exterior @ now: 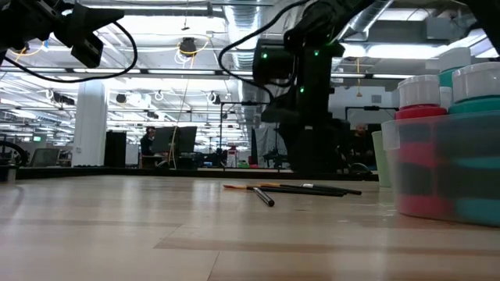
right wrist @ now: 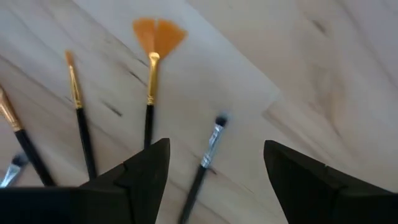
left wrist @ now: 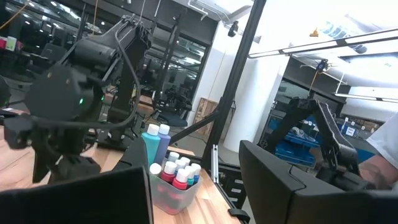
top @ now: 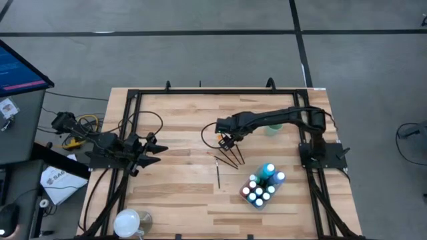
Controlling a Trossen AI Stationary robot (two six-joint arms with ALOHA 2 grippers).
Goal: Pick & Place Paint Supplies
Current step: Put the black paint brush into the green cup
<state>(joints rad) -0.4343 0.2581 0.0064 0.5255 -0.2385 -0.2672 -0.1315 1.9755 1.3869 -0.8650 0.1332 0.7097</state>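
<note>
Several thin dark-handled paintbrushes [top: 231, 157] lie fanned out flat on the wooden table, and one more [top: 218, 175] lies apart, nearer the table's near edge. In the right wrist view, a fan brush [right wrist: 155, 43] and a small dark-tipped brush [right wrist: 210, 148] show. My right gripper [top: 227, 140] hovers open over their bristle ends, its fingers [right wrist: 214, 155] on either side of the small brush, touching nothing. White-capped paint bottles [top: 263, 183] in teal, blue, red and other colours stand in a clear tub [exterior: 445, 168]. My left gripper [top: 157, 151] waits open near the table's left edge.
A pale green cup [top: 272, 129] stands under my right arm near the table's far right. The tub [left wrist: 171, 193] of bottles sits right of the middle, in the table's near half. A black frame [top: 133, 93] rims the table. A white round object [top: 127, 220] lies at the left near corner.
</note>
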